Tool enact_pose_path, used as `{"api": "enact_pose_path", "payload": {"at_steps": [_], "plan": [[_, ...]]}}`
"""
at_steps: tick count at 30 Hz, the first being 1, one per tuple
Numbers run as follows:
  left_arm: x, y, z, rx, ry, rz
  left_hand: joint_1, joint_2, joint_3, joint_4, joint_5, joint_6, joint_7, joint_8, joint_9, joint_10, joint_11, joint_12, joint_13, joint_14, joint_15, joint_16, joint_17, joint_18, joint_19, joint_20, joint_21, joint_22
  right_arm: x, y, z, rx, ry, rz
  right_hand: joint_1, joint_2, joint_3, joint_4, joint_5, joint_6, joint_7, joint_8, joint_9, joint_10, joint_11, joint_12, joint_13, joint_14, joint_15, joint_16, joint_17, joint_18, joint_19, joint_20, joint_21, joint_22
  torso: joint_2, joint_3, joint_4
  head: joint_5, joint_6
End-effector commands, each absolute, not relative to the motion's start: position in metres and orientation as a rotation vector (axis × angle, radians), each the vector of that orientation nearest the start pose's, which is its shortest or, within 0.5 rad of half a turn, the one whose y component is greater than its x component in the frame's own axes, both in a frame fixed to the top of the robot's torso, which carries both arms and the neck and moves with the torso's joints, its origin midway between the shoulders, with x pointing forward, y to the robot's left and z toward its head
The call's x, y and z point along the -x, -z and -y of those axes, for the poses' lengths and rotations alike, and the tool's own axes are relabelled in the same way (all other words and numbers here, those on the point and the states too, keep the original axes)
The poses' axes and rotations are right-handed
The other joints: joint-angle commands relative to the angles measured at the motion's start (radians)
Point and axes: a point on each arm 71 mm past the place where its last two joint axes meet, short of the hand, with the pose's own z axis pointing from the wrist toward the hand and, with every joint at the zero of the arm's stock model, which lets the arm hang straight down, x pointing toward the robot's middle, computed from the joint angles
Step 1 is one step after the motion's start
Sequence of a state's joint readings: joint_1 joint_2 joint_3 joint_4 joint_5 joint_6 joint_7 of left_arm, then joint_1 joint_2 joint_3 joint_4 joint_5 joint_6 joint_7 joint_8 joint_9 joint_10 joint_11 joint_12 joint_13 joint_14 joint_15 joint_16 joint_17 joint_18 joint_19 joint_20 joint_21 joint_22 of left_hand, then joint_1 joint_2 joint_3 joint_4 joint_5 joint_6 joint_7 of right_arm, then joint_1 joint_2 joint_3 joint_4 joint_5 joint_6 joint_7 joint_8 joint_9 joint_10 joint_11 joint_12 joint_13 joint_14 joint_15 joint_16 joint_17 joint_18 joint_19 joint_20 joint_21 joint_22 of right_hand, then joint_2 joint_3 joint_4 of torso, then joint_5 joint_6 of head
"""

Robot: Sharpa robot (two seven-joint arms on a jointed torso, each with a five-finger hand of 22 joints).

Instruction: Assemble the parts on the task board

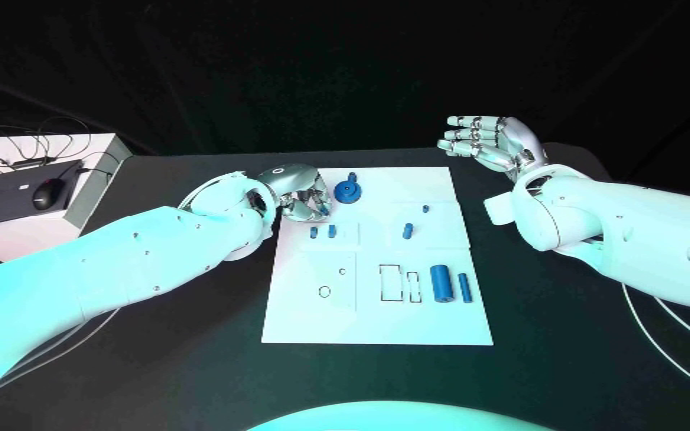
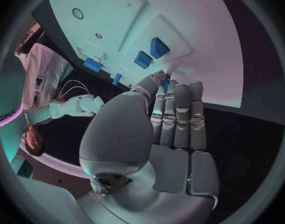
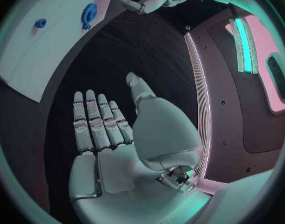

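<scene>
Black table (image 1: 172, 351) held a white board (image 1: 377, 311) w/ blue parts (image 1: 442, 283). Left hand (image 1: 299, 195) pinched a small blue part (image 2: 167, 78); right hand (image 1: 489, 140) was spread, empty.

Task board (image 1: 377, 323) with blue parts, laid flat mid-table.
A blue gear (image 1: 348, 190) is seen at the board's 11 o'clock; two small pegs (image 1: 324, 233) at 9; a small piece (image 1: 409, 230) near centre; two cylinders (image 1: 450, 285) lying at 4 o'clock.

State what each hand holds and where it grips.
Right hand: nothing, fingers apart above the table. Left hand: at the task board; any hold cannot be told.
</scene>
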State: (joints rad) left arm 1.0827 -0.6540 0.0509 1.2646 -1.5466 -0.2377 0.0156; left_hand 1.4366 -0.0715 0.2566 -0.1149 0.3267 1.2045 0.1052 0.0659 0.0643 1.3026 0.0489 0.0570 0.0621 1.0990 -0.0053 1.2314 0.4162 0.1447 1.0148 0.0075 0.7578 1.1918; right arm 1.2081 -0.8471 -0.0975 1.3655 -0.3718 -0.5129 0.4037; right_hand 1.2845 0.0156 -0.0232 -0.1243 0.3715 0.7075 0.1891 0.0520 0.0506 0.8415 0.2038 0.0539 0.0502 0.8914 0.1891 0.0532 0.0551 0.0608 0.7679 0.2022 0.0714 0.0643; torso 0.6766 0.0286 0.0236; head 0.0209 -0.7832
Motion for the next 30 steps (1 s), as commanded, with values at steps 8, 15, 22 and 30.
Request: {"api": "enact_pose_path", "payload": {"at_steps": [8, 15, 22, 30], "plan": [[-0.5142, 0.2326, -0.168, -0.252, 0.675, -1.713, -0.001, -0.004, 0.003, -0.004, 0.005, -0.002, 0.007, -0.004, 0.0, -0.001, 0.007, 0.004, 0.002, 0.005, -0.001, -0.007, 0.002, 0.011, 0.006, 0.001, -0.002, 0.002, -0.5103, 0.1916, 0.2644, -0.739, -1.144, -1.359, 0.003, 0.002, -0.004, 0.003, 0.006, -0.01, 0.059, -0.003, 0.0, -0.007, 0.002, -0.003, 0.001, -0.002, 0.001, 0.002, 0.0, -0.003, -0.003, 0.0, -0.001, 0.0, 0.0, 0.0006, -0.0001, 0.0, 0.0], [-0.5148, 0.2332, -0.1649, -0.254, 0.68, -1.718, -0.001, -0.004, 0.003, -0.004, 0.005, -0.002, 0.007, -0.004, 0.0, -0.001, 0.007, 0.004, 0.002, 0.005, -0.001, -0.007, 0.002, 0.011, 0.006, 0.001, -0.002, 0.002, -0.5102, 0.1916, 0.2639, -0.739, -1.145, -1.36, 0.003, 0.002, -0.004, 0.003, 0.006, -0.01, 0.059, -0.003, 0.0, -0.007, 0.002, -0.003, 0.001, -0.002, 0.001, 0.002, 0.0, -0.003, -0.003, 0.0, -0.001, 0.0, 0.0, 0.0008, 0.0, 0.0, 0.0], [-0.5156, 0.2355, -0.1617, -0.257, 0.682, -1.726, -0.001, -0.005, 0.004, -0.003, 0.004, -0.002, 0.007, -0.004, 0.0, -0.001, 0.007, 0.005, 0.002, 0.005, -0.001, -0.009, 0.003, 0.011, 0.006, 0.0, -0.003, 0.003, -0.51, 0.1915, 0.264, -0.739, -1.145, -1.359, 0.003, 0.002, -0.004, 0.003, 0.006, -0.01, 0.059, -0.003, 0.0, -0.007, 0.002, -0.003, 0.001, -0.002, 0.001, 0.002, 0.0, -0.003, -0.003, 0.0, -0.001, 0.0, 0.0, 0.0006, 0.0002, -0.001, 0.0], [-0.5162, 0.2396, -0.1619, -0.263, 0.672, -1.757, 0.001, -0.005, 0.005, -0.004, 0.004, -0.005, 0.007, -0.004, 0.0, -0.002, 0.007, 0.005, 0.002, 0.003, 0.0, -0.009, 0.004, 0.01, 0.005, 0.0, -0.004, 0.004, -0.5098, 0.1915, 0.2637, -0.739, -1.146, -1.36, 0.003, 0.002, -0.004, 0.003, 0.006, -0.011, 0.059, -0.003, 0.0, -0.008, 0.002, -0.003, 0.001, -0.004, 0.001, 0.001, 0.0, -0.003, -0.005, 0.001, -0.002, 0.0, -0.001, 0.0009, 0.0001, 0.0, -0.002]]}}
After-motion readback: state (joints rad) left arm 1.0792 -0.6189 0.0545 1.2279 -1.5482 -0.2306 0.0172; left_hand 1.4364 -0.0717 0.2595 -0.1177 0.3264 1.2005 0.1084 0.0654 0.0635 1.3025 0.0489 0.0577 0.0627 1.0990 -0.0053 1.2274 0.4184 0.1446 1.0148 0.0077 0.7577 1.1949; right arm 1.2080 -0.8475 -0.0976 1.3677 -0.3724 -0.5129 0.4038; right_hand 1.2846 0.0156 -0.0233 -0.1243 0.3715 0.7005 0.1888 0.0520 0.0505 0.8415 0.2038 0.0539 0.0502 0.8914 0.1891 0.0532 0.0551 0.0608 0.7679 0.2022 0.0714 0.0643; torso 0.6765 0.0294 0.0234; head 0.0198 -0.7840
